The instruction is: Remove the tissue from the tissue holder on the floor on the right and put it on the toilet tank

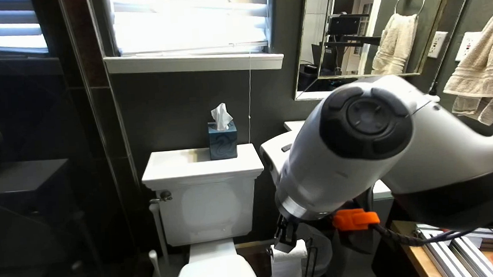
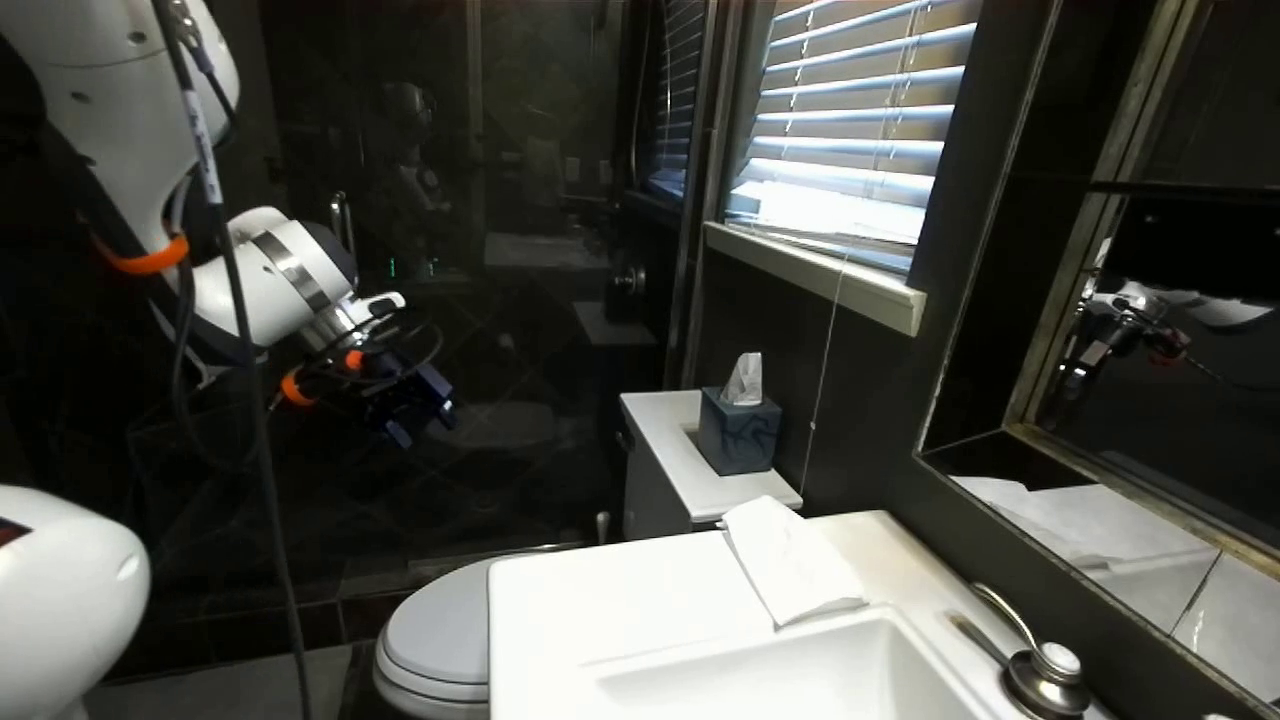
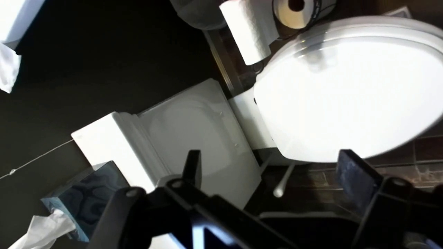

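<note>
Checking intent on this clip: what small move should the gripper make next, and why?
Probably ease the gripper toward the white roll with its end hanging down: in the wrist view the gripper stands open and empty, and the roll lies near the top edge.

Toilet tank [image 1: 210, 210] in both exterior views, head-on or across the sink [image 2: 785, 672], askew in wrist view.

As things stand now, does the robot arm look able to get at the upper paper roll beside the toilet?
Probably yes, after moving closer: the gripper is open, and in the wrist view nothing covers the upper roll. The toilet lid close by may narrow the approach.
</note>
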